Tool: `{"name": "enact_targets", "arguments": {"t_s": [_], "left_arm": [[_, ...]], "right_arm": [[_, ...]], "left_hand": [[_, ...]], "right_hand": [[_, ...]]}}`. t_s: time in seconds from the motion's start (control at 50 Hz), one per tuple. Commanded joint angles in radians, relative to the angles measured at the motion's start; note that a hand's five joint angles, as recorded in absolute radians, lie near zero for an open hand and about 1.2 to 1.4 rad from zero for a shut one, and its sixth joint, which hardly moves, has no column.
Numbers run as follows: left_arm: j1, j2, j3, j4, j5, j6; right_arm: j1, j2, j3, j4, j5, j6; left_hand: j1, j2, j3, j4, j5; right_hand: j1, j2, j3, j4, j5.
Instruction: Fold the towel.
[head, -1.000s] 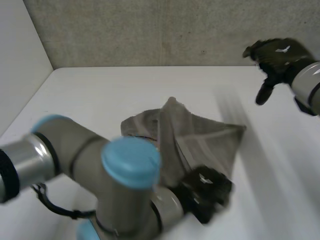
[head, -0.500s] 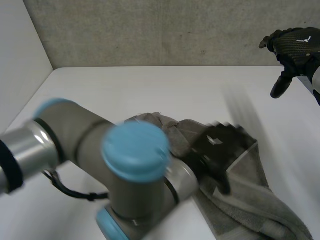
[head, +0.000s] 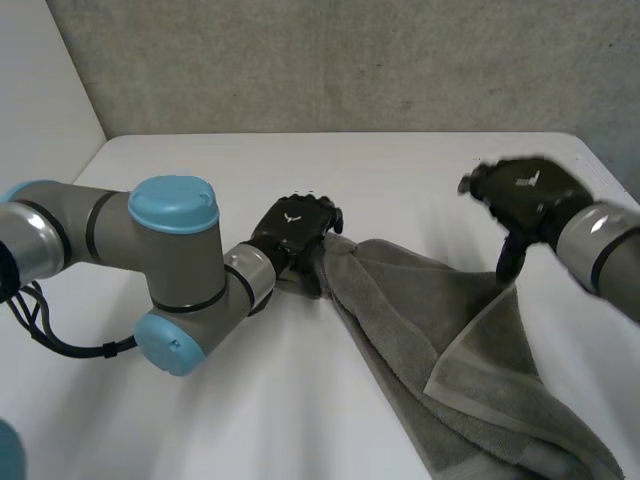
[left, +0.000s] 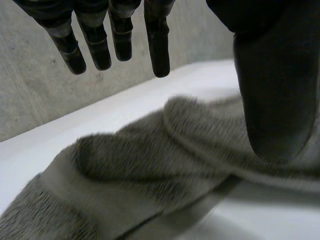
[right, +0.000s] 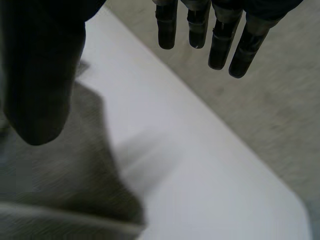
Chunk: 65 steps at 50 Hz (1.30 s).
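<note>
Towel (head: 450, 330), grey, rumpled on the white surface (head: 200, 170), running from mid-surface toward the near right side, one long edge flapped over onto itself with the hem band showing. Left arm (head: 110, 230) stretched in low from the left, bent sharply at a light-blue-capped elbow, forearm pointing across toward the middle. Left hand (head: 293, 228) at the towel's narrow far-left end, back up, fingertips dipping toward the tip of the cloth. In the left wrist view: fingers (left: 156, 45) straight and slightly spread, thumb (left: 270, 85) well apart from them, towel (left: 150, 165) bunched beneath the palm and not pinched; released, grasping nothing. Right hand (head: 525, 190) held above the towel's far right edge, back up, thumb hanging down toward the cloth; cannot tell whether touching. In the right wrist view: fingers (right: 220, 45) straight, thumb (right: 40, 75) wide of them, towel (right: 50, 170) under the thumb side, bare surface just beside it; likewise released and empty. Small white mark on the back of each hand, too small to read. Rough grey wall (head: 350, 60) behind the surface
</note>
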Motion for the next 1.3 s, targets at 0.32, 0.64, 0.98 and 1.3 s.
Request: {"name": "enact_targets", "arguments": {"t_s": [0.32, 0.64, 0.98, 1.3], "left_arm": [[0.046, -0.124, 0.055, 0.085, 0.121, 0.182], [0.049, -0.181, 0.130, 0.111, 0.124, 0.182], [0.099, -0.147, 0.107, 0.105, 0.113, 0.176], [0.099, -0.159, 0.099, 0.117, 0.112, 0.180]], "right_arm": [[0.127, -0.049, 0.463, -0.147, -0.042, -0.063], [0.124, -0.034, 0.566, -0.254, -0.045, -0.209], [0.022, 0.109, 0.245, -0.566, 0.136, -0.152], [0.003, 0.244, 0.147, -0.411, 0.216, -0.105]], "left_hand": [[0.003, 0.007, 0.005, 0.003, 0.015], [0.123, 0.127, 0.126, 0.123, 0.135], [0.114, 0.118, 0.117, 0.114, 0.126], [0.106, 0.110, 0.108, 0.106, 0.118]], "right_hand": [[0.098, 0.082, 0.083, 0.063, 0.090], [0.047, 0.032, 0.033, 0.013, 0.039], [1.171, 1.156, 1.157, 1.137, 1.163], [-0.051, -0.066, -0.065, -0.085, -0.058]]}}
